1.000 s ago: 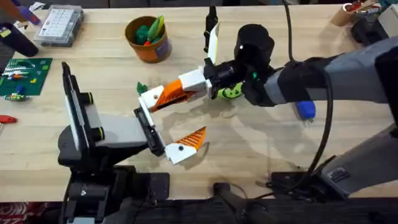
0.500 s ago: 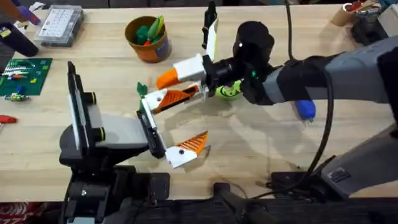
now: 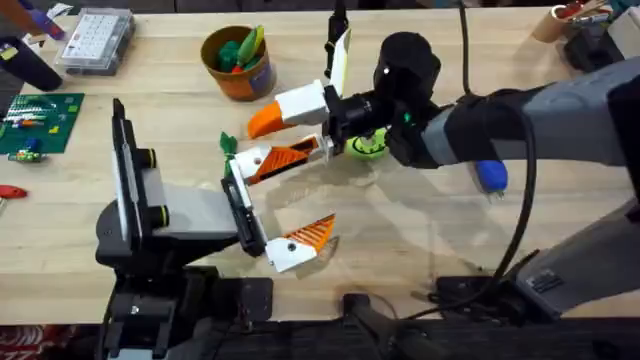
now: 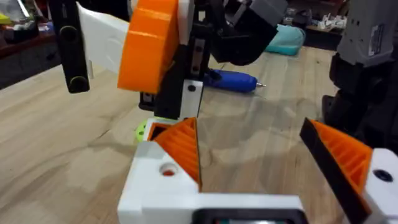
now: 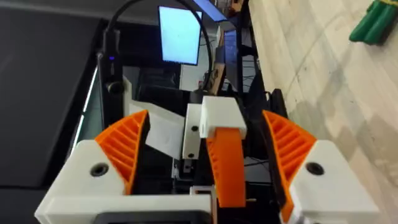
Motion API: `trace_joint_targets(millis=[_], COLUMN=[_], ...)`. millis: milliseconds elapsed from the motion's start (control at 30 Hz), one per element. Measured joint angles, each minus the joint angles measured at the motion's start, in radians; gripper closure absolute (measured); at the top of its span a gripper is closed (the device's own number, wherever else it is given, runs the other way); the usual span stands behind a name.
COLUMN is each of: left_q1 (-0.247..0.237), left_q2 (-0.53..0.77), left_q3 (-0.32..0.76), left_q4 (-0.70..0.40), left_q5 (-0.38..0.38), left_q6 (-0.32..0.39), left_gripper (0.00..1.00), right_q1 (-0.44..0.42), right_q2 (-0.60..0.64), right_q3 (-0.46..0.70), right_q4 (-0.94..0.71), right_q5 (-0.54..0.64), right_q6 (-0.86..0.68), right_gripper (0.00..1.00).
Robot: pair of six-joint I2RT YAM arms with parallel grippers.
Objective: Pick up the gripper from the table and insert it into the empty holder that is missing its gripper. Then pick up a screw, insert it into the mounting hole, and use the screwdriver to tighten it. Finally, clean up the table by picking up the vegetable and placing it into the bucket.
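The orange gripper (image 3: 291,155) sits in the white holder (image 3: 246,161) on the left arm's black bar. In the left wrist view the gripper (image 4: 184,144) lies on the holder (image 4: 155,186), which has a round hole on top. My left gripper (image 3: 325,182) is open with nothing between its fingers. My right gripper (image 3: 258,126) is rolled on its side above the holder and stands open. In the right wrist view the holder (image 5: 217,118) shows between its spread pads. A green vegetable (image 3: 228,143) lies beside the holder. The orange bucket (image 3: 238,64) holds green pieces. The blue screwdriver (image 3: 490,177) lies under the right arm.
A clear parts box (image 3: 95,38) and a green circuit board (image 3: 38,122) are at the far left. A lime-green object (image 3: 368,148) lies under the right wrist. A tan cup (image 3: 560,18) stands at the far right corner.
The right gripper has opened its fingers but is still around the holder. The orange gripper stays in the holder. The left arm has barely moved.
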Motion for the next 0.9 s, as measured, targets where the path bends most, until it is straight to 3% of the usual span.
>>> trace_joint_targets(millis=[367, 600, 767, 900], left_q1=[0.000, 0.000, 0.000, 0.000], left_q2=[0.000, 0.000, 0.000, 0.000], left_q3=[0.000, 0.000, 0.000, 0.000], left_q4=[-0.001, -0.001, -0.001, 0.000], left_q5=[0.002, 0.002, 0.003, 0.003], left_q6=[0.000, 0.000, 0.000, 0.000], left_gripper=[0.011, 0.011, 0.011, 0.011], right_q1=[-0.021, -0.035, -0.094, -0.136], right_q2=[0.000, 0.000, 0.000, 0.000], right_q3=[0.000, 0.000, 0.001, 0.024], right_q4=[-0.008, -0.054, -0.062, -0.170], right_q5=[0.007, 0.070, 0.131, 0.171], right_q6=[-0.005, -0.183, -0.285, -0.376], right_gripper=[0.006, 0.006, 0.005, 0.005])
